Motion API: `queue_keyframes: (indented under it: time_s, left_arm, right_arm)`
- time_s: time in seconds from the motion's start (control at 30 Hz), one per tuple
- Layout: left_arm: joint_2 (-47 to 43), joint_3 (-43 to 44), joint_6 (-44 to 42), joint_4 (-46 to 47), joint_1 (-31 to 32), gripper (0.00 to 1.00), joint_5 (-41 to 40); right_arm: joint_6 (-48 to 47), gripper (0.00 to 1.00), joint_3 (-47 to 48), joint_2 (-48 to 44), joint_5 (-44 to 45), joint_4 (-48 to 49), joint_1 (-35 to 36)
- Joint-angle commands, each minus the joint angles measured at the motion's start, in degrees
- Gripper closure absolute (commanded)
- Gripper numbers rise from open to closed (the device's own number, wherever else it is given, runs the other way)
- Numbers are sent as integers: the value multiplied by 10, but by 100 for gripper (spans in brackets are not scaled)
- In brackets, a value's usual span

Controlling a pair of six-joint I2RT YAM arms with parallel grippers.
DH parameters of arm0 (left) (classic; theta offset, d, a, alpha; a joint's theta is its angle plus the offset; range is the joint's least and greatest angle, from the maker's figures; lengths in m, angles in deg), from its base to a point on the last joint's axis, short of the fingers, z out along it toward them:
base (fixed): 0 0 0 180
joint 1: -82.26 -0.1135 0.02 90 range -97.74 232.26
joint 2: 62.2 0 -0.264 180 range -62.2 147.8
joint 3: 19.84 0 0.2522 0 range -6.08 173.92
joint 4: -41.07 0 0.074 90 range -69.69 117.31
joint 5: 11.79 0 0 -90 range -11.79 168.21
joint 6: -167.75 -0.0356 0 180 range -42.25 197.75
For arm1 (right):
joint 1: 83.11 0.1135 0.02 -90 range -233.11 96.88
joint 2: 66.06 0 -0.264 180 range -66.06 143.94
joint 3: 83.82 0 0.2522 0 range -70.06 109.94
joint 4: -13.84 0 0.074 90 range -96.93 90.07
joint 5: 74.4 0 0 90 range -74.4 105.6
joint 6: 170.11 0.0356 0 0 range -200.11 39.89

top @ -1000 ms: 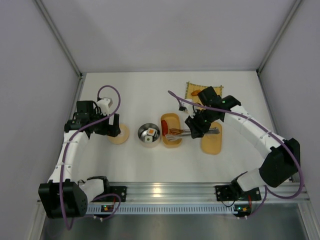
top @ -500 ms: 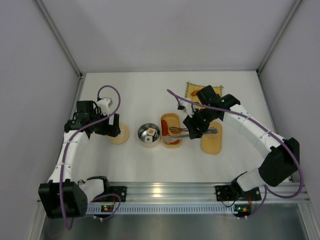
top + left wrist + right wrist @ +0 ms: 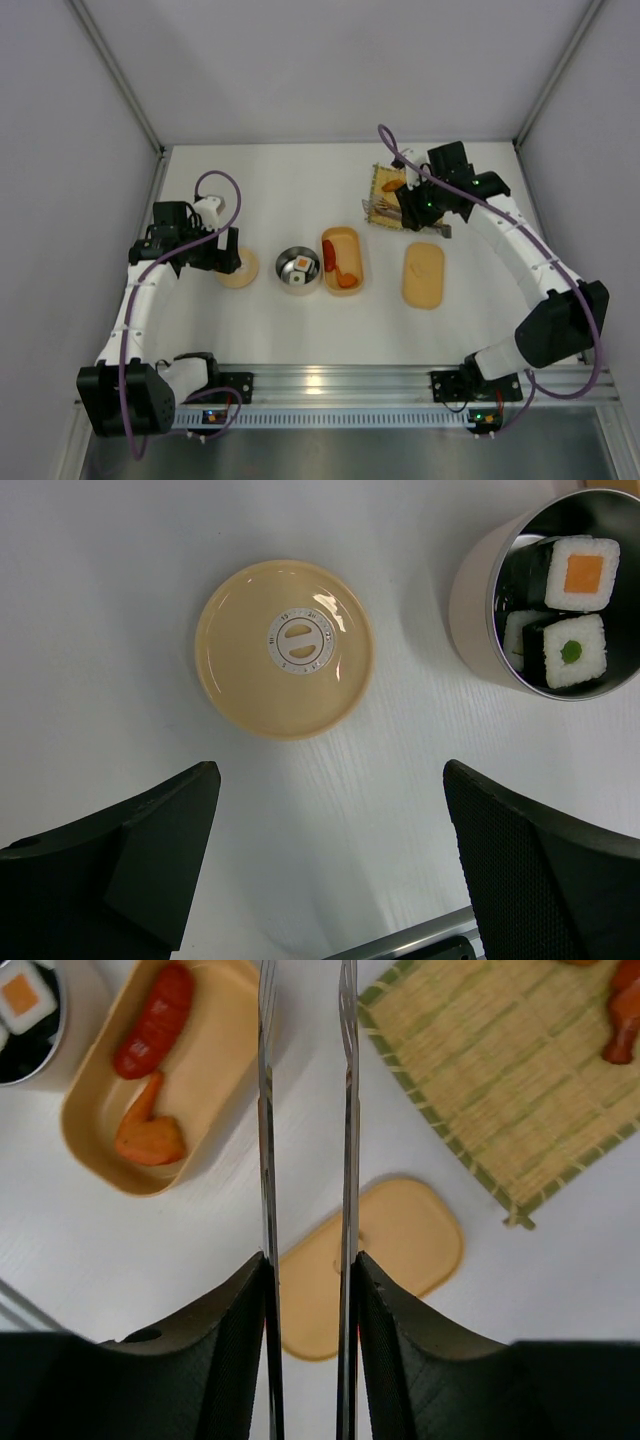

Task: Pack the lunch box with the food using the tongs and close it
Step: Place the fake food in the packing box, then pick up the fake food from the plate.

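Observation:
The orange-tan lunch box [image 3: 352, 243] lies open at mid-table and holds a red piece [image 3: 153, 1020] and an orange shrimp [image 3: 150, 1135]. Its matching lid [image 3: 423, 275] lies flat to its right. My right gripper [image 3: 404, 208] is shut on the grey tongs [image 3: 264, 1110], whose two arms run parallel with nothing between their tips. The tongs [image 3: 377, 209] reach over the left edge of a bamboo mat [image 3: 392, 180] that carries more orange food [image 3: 620, 1020]. My left gripper [image 3: 328, 780] hangs open and empty above the table, near a round tan lid.
A steel bowl [image 3: 470, 600] left of the lunch box holds sushi rolls [image 3: 582, 572]. A round tan lid [image 3: 285, 648] with a white centre lies left of the bowl. White walls close in the table on three sides.
My right gripper has carried the tongs from over the lunch box up and right to the bamboo mat. An orange shrimp now lies in the box. The left arm has not moved.

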Motion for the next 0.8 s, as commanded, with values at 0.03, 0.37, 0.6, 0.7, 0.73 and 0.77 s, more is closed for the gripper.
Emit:
queue_keyframes:
  time_s: [0.03, 0.37, 0.6, 0.7, 0.73, 0.77]
  left_arm:
    - [-6, 12, 9, 18, -4, 2, 13]
    - [-3, 6, -1, 21, -3, 2, 3]
    - [3, -3, -1, 28, -3, 2, 10]
    - [10, 1, 0, 28, -4, 2, 14]
    - [11, 1, 0, 29, -3, 2, 14]
    - [12, 1, 0, 30, -4, 2, 13]
  right_arm:
    - [39, 62, 23, 31, 114, 85, -32]
    - [2, 62, 81, 127, 161, 130, -97]
    - [-16, 58, 118, 176, 162, 128, -139]
    - [-21, 55, 143, 208, 152, 103, -141]
    - [-20, 54, 146, 213, 152, 103, -141]
    - [-20, 53, 147, 220, 136, 104, -141]
